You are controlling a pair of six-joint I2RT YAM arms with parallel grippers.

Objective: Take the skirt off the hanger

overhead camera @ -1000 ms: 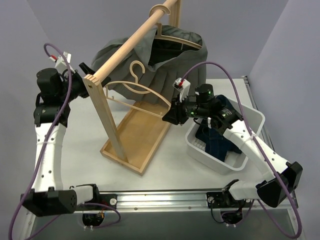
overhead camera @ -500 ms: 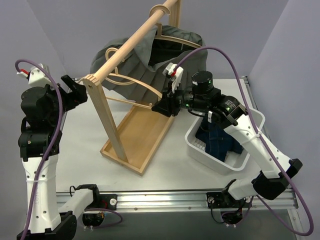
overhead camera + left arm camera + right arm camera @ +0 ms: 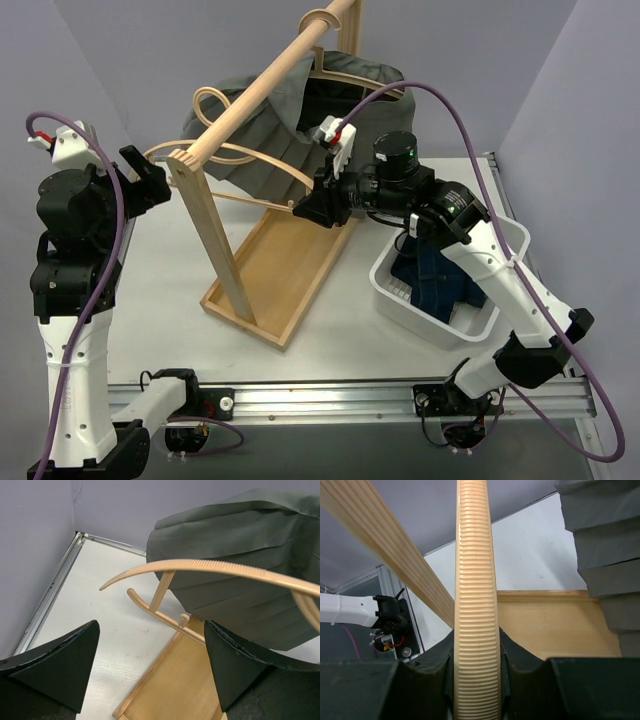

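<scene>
Right gripper [image 3: 312, 208]: we are seeing it sitting a little further left than half a second ago, and the hook of the hanger [image 3: 476, 590] is now swinging out to the left of the rail [image 3: 270, 75].
Right grasp: its fingers are clamping the hanger's ribbed wooden bar.
Left gripper [image 3: 148, 178]: we are holding it released, fingers spread wide and gripping nothing, just left of the rack's near post.
Skirt [image 3: 240, 540]: the grey pleated cloth is hanging at the far end of the rail, behind the gripped hanger; we are not able to tell whether the two are touching.
Rack tray [image 3: 275, 270]: it is resting on the table [image 3: 170, 280].
White bin [image 3: 500, 240]: it is sitting to the right, holding a dark blue garment [image 3: 440, 285].
</scene>
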